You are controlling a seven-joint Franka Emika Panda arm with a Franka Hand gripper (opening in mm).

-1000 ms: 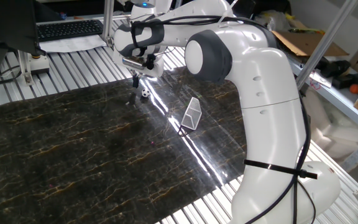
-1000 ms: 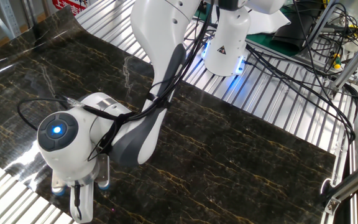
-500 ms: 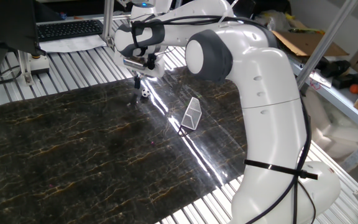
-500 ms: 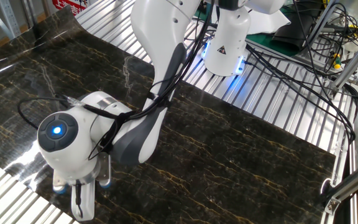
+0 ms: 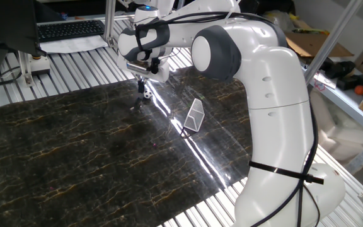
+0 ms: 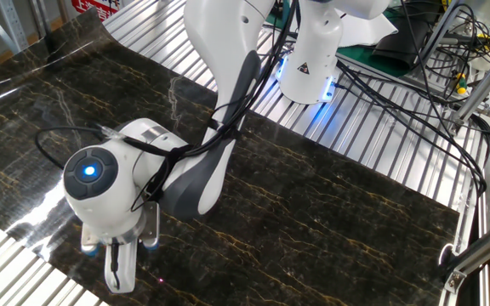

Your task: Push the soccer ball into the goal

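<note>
Over the last second the gripper (image 5: pixel 141 80) has slid a little across the counter (image 5: pixel 74 145), toward 4 o'clock in the view that shows the keyboard, and now stands right against the soccer ball (image 5: pixel 147 94) from its 11 o'clock side. The ball itself looks to have crept only a touch in the same direction, so the push seems to be just starting rather than well under way. The goal (image 5: pixel 195 116) lies on the dark marbled counter at about 4 o'clock from the ball, well apart from it, with bare surface between them.

In the other fixed view the wrist and gripper (image 6: pixel 119 265) have shifted toward 1–2 o'clock, which fits the same sweep; ball and goal are hidden there behind the arm.

The fingers appear drawn close together with nothing held between them, though the ball view is too small to be sure of the gap.

As a judgement: the line from gripper through ball points roughly at the goal, so carrying on the same stroke should serve, but a tiny ball can easily roll off to one side of narrow fingertips.
</note>
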